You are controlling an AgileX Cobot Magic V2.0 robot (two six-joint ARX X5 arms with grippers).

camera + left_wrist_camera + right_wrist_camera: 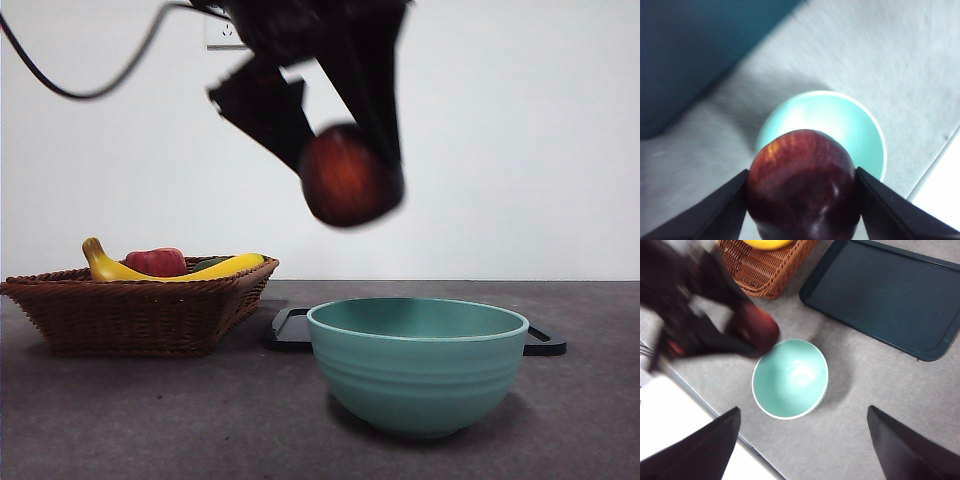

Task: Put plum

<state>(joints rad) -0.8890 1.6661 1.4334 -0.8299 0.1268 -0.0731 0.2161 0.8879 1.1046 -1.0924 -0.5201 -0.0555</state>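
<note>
A plain white wall is standing behind a grey desk, and a black cable is hanging across the upper left of the front view. On the desk a mint-green bowl is sitting in the foreground, empty, and a dark flat tray is lying just behind it. To the side of them a woven wicker basket is holding a yellow banana and a red apple-like fruit. The left end effector is hanging in the air above the bowl and is gripping the plum between its two black jaws, one jaw pressing on each side of the fruit. The plum is dark maroon and glossy, and it is not touching the bowl; in the front view it is well above the rim, slightly blurred. The right end effector is waiting higher up with its jaws spread wide and holding nothing, looking down on the bowl, the tray and a corner of the basket.
</note>
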